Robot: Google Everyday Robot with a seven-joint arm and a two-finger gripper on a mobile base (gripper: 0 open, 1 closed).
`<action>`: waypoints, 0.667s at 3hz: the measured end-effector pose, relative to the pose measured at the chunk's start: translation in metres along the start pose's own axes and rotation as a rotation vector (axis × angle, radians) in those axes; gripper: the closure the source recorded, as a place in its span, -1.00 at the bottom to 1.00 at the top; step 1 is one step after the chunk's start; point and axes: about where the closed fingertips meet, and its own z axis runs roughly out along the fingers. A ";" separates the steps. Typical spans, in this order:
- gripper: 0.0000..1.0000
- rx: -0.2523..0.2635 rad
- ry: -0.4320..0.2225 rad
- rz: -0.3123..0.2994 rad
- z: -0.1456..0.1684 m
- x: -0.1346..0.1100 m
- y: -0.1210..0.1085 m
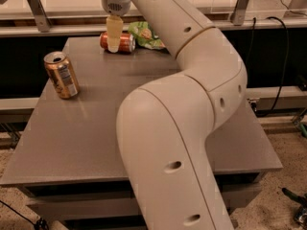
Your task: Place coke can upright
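Note:
The coke can is red-orange and lies on its side at the far edge of the grey table. My gripper hangs down at a slant from the arm right in front of the can's middle and hides part of it. The can's two ends show on either side of the gripper. I cannot tell whether the gripper touches the can.
A gold-bronze can with a white label stands upright at the left of the table. A green snack bag lies just right of the coke can. My big white arm covers the table's right half. A rail runs behind the table.

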 end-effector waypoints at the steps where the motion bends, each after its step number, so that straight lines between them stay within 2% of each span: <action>1: -1.00 0.011 0.002 0.042 0.014 0.012 -0.011; 2: -1.00 0.012 -0.033 0.040 0.041 -0.003 -0.019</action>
